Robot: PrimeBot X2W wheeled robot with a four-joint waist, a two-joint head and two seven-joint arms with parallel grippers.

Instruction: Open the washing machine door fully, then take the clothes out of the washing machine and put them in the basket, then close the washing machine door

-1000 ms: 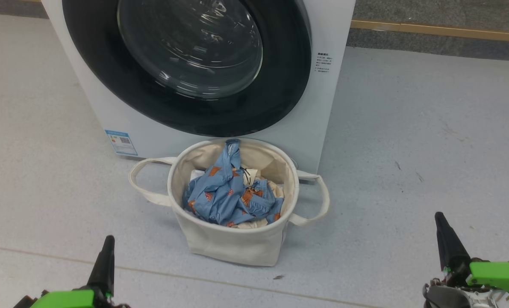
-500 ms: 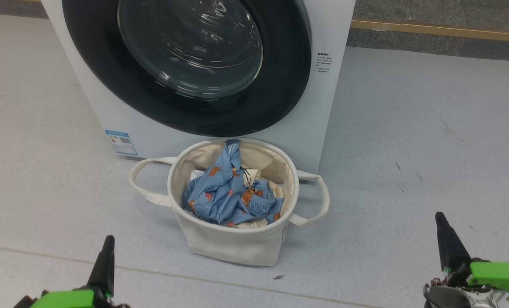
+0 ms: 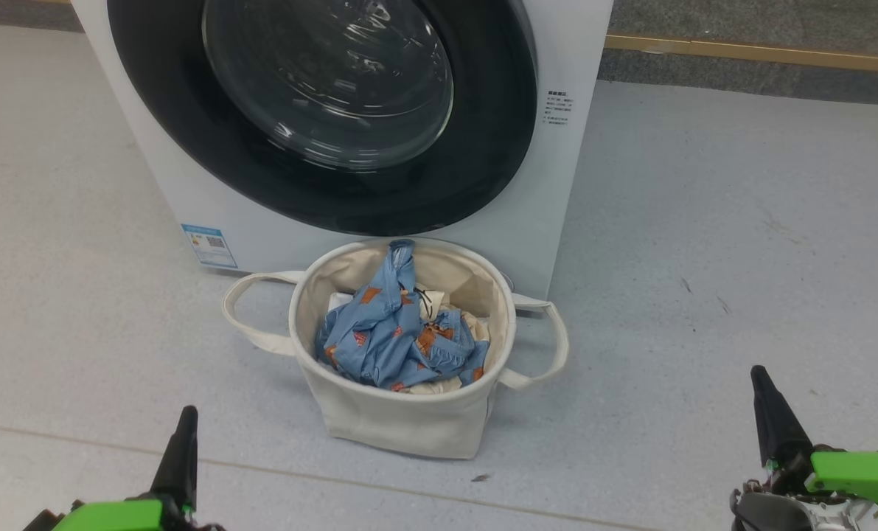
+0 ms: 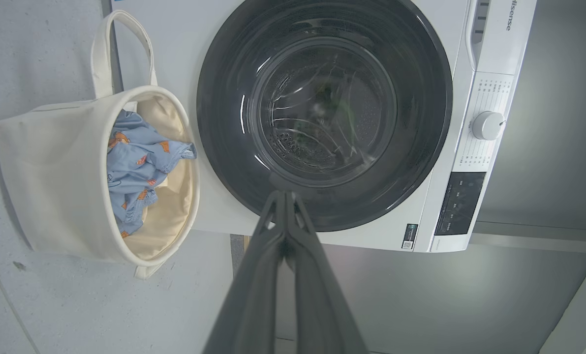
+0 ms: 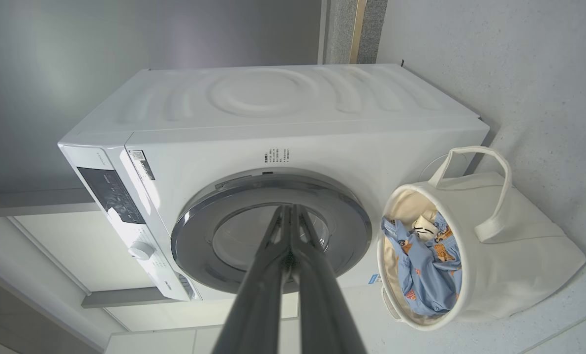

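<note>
The washing machine door [image 3: 324, 88] sits flush against the white front of the washing machine [image 3: 556, 206]. The right wrist view shows its ring lying flat on the face with no gap, so I judge it latched. Through the glass the left wrist view gives me the bare perforated steel of the drum [image 4: 317, 142], which suggests the load is out.

The clothes [image 3: 394, 332] lie in the basket [image 3: 402, 424], blue printed fabric bunched on top of a cream piece, with one blue corner draped up against the far rim. The basket stands on the floor [image 3: 704, 258] on the near side of the machine, close below the lowest part of the door. I take that spot to be chosen so a garment lifted from the drum travels only a short way down. Its loop handles [image 3: 251, 310] hang out to the left and right, clear of the mouth.

I have both arms parked low and near, well apart from the basket and the machine. The left gripper [image 3: 186, 420] is at the near left and the right gripper [image 3: 761, 383] at the near right, each with its jaws pressed together on nothing and pointing away from me. Each wrist view confirms it, showing two dark fingers [image 4: 273, 221] meeting at the tip. Holding them back like this keeps the door, the basket and the floor between them unobstructed for checking. My judgement is that every step of the task is done.
</note>
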